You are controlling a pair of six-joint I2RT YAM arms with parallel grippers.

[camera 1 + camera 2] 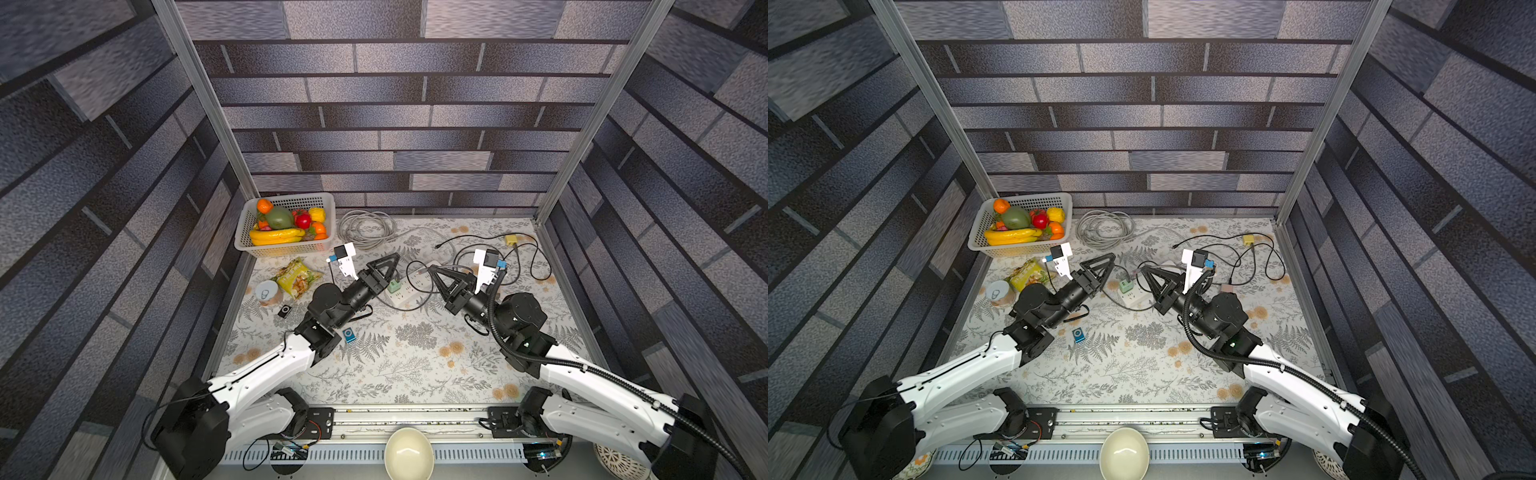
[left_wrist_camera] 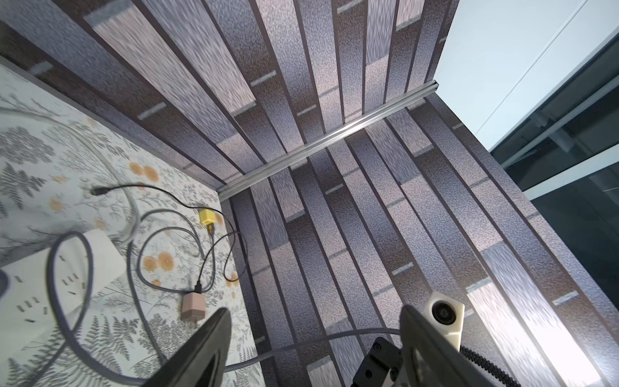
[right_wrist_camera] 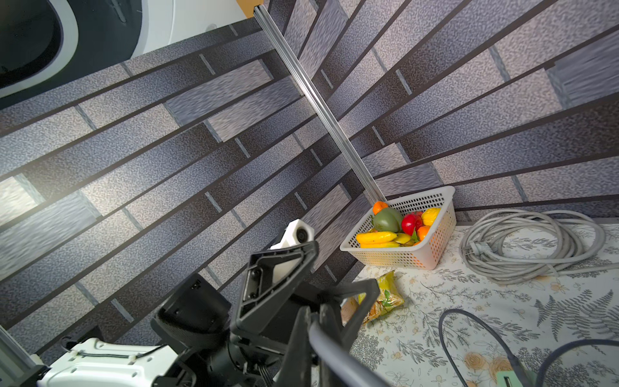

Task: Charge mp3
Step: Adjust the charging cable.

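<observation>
A white basket (image 1: pixel 282 250) of plastic fruit stands at the far left corner of the floral tablecloth (image 1: pixel 395 365). Nearer the front lie a ring-pull can (image 1: pixel 268 291) and a snack bag (image 1: pixel 297 277). A black mp3 player (image 1: pixel 284 311) lies flat just beside the can. A blue mp3 player (image 1: pixel 349 335) lies a little to its right, close against the left arm's wrist joint. Both players are well apart from the power strip and the chargers.

A coil of pale grey cord (image 1: pixel 365 228) rests at the back, just right of the basket. The left gripper (image 2: pixel 315 311) hangs above the table near the left end of the white power strip (image 1: pixel 409 289). Its fingers (image 2: pixel 207 345) are spread wide and grip nothing. A green charger (image 1: pixel 395 286) sits on the strip close under that gripper.

The right gripper (image 3: pixel 313 311) faces the left one across the strip. The right wrist view shows its fingers pressed together on a dark grey cable (image 3: pixel 331 351), which comes out thick between them. In the left wrist view that cable loops over the strip and runs past the gap between the left fingers.

Further right, a pink charger (image 1: pixel 1227 287) lies just beside the right arm. A yellow charger (image 1: pixel 510 239) lies near the back right corner.
</observation>
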